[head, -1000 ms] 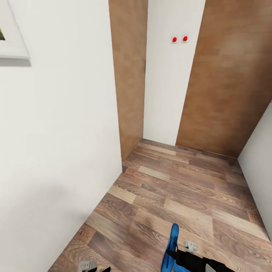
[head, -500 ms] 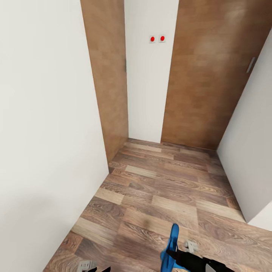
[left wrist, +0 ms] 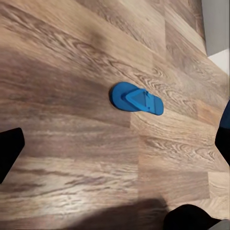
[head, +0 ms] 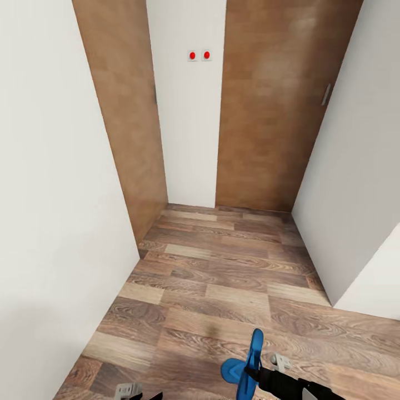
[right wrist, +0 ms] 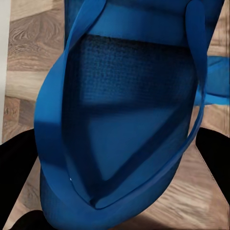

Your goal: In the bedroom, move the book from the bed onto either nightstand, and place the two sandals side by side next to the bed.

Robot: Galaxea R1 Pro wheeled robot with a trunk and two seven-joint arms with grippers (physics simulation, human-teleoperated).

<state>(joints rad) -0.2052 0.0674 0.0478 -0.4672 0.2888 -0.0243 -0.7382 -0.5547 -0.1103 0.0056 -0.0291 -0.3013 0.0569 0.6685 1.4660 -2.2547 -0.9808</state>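
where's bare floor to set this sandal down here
The widest bare stretch is the wood-plank floor ahead, bordered by the white wall on the left and the white wall corner on the right, running to the wooden doors. It is crowded low down, where the right pincer grips one sandal above the other sandal lying flat.

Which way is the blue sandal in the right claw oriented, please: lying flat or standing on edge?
On edge. In the head view the held sandal rises upright from the right claw; the other sandal lies flat on the wood floor.
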